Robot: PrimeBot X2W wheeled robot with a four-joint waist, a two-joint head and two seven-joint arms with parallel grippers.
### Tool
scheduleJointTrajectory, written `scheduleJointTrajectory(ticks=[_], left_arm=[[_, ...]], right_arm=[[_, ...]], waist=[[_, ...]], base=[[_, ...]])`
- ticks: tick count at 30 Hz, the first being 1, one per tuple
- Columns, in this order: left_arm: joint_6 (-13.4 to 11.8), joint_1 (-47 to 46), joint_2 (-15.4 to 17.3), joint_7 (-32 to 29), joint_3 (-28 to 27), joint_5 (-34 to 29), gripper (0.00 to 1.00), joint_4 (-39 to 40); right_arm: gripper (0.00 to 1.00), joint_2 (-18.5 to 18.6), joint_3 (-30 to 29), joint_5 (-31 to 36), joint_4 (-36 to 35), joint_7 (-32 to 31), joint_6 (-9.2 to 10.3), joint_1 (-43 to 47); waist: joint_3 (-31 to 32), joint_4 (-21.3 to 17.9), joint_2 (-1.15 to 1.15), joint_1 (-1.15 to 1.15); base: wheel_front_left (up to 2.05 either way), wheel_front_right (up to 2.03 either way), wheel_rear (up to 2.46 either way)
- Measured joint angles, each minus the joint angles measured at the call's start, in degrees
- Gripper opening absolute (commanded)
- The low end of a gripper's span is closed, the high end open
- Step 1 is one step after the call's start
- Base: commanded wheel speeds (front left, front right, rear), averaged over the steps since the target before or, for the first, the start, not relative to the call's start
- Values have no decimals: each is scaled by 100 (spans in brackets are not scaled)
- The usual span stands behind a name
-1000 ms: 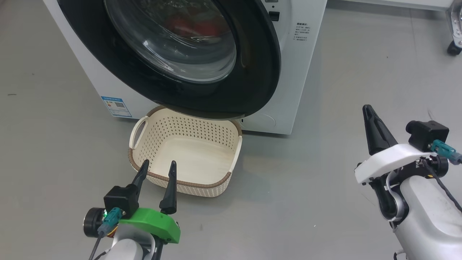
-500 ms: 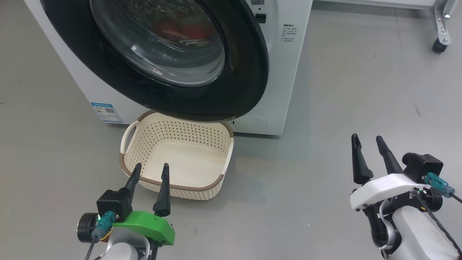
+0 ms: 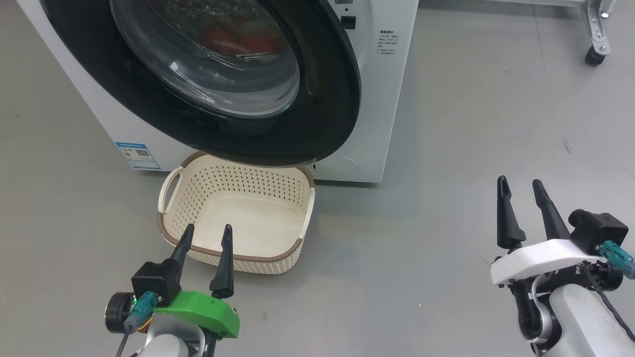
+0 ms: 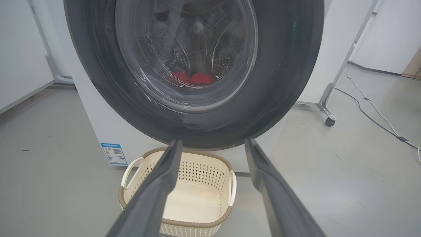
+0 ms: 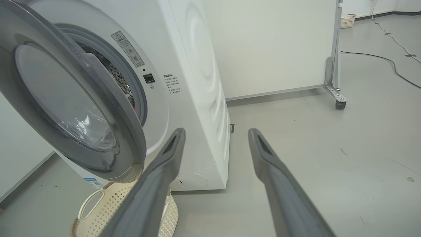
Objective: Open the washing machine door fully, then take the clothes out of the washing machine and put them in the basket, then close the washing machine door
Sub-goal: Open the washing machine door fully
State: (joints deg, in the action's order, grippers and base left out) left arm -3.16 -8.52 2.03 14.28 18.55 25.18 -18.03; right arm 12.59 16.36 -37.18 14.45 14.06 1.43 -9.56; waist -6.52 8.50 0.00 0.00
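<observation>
Plainly, left gripper (image 3: 209,227) and right gripper (image 3: 519,180) both have fingers apart, empty; washing machine door (image 3: 327,99) hangs ajar over basket (image 3: 233,258).

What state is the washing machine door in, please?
Partly open: in the right wrist view the washing machine door stands angled away from the washing machine.

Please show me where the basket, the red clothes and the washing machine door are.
basket (image 3: 238,181): head view, perforated far wall.
clothes (image 4: 190,78): left wrist view, red fabric behind the door glass.
washing machine door (image 3: 330,109): head view, black outer ring, right side.
</observation>
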Motion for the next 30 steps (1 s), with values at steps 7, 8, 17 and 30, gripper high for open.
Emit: scheduleJointTrajectory(ticks=[7,8,17,30], left_arm=[[2,2,0,0,0,0,100,3],[2,2,0,0,0,0,100,4],[27,2,0,0,2,0,100,8],[43,2,1,0,56,0,100,47]], right_arm=[[100,-34,-108,112,-185,38,23,171],[100,-41,-113,119,-202,38,23,191],[100,-94,-212,205,-365,38,22,272],[100,-103,-332,314,-559,38,12,380]], waist=[[-14,-20,0,0],[-18,-22,0,0],[-42,-11,0,0],[-195,94,0,0]], base=[[0,0,0],[0,0,0],[0,0,0],[0,0,0]])
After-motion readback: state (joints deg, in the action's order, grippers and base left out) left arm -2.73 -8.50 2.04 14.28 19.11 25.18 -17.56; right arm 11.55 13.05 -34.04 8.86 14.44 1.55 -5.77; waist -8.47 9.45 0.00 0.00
